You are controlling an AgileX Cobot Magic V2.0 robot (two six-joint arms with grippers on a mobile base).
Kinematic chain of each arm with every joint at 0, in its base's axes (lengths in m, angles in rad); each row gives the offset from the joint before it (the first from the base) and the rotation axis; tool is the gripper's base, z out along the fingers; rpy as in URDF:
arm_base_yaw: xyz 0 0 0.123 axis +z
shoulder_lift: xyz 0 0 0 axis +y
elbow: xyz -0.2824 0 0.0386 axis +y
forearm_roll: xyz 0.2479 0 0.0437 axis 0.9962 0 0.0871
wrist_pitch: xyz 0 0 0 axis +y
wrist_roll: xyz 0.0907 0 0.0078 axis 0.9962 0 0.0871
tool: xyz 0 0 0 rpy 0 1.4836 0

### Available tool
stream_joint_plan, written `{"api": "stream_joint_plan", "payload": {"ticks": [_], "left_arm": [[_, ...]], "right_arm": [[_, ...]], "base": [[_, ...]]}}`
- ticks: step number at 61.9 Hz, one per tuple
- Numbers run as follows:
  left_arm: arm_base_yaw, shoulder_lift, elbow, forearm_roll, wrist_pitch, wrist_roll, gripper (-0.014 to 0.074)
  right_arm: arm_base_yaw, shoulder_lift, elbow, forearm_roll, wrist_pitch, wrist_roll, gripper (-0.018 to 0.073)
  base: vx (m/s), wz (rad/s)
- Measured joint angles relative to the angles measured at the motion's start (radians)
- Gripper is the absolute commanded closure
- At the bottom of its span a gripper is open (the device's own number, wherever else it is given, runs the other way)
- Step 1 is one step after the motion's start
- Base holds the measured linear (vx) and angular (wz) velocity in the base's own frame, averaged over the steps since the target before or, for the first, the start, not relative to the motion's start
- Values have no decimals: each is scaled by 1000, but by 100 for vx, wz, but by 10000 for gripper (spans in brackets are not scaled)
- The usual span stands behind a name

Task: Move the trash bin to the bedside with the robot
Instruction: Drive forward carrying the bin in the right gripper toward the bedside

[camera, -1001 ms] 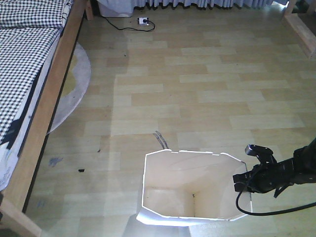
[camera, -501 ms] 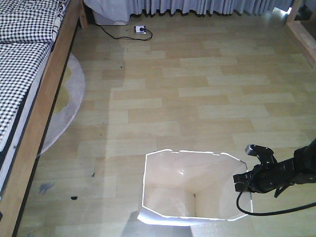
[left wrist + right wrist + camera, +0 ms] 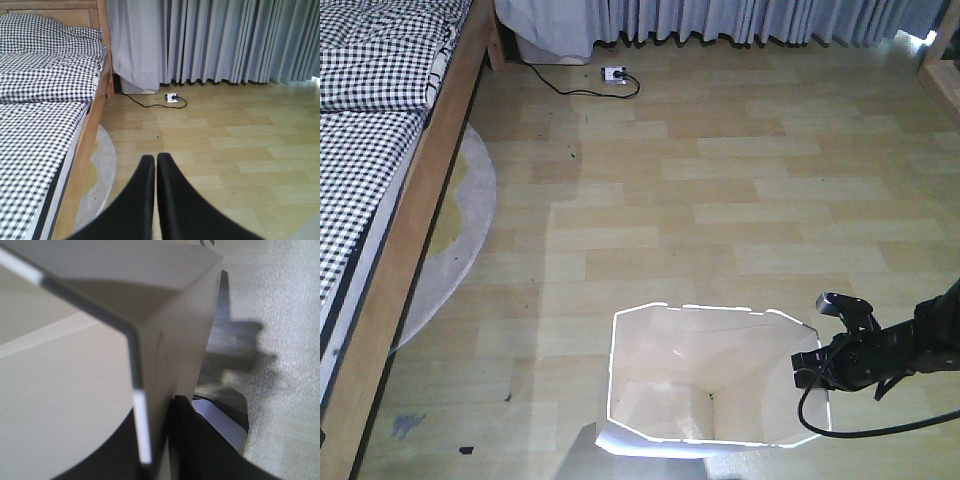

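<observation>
Forward slid one trash bin [image 3: 660,345] (right tool [image 3: 814,368] pinching its rim).

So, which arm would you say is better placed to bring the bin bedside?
Right: the right gripper pinches the trash bin by its rim; the left gripper is shut, holding nothing.

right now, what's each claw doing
Left claw: closed, holding nothing.
Right claw: closed on the right rim of the trash bin.

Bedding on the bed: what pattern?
The bedding has small black-and-white checks, clearest in the left wrist view.
</observation>
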Motion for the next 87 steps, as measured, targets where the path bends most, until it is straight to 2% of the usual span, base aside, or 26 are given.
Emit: {"api": "stream_joint_plan", "payload": {"ticks": [87], "left_arm": [[0,0,0,0,0,0,602]], "right_arm": [[0,0,0,1,-3,0,564]], "base": [[27,0]]}}
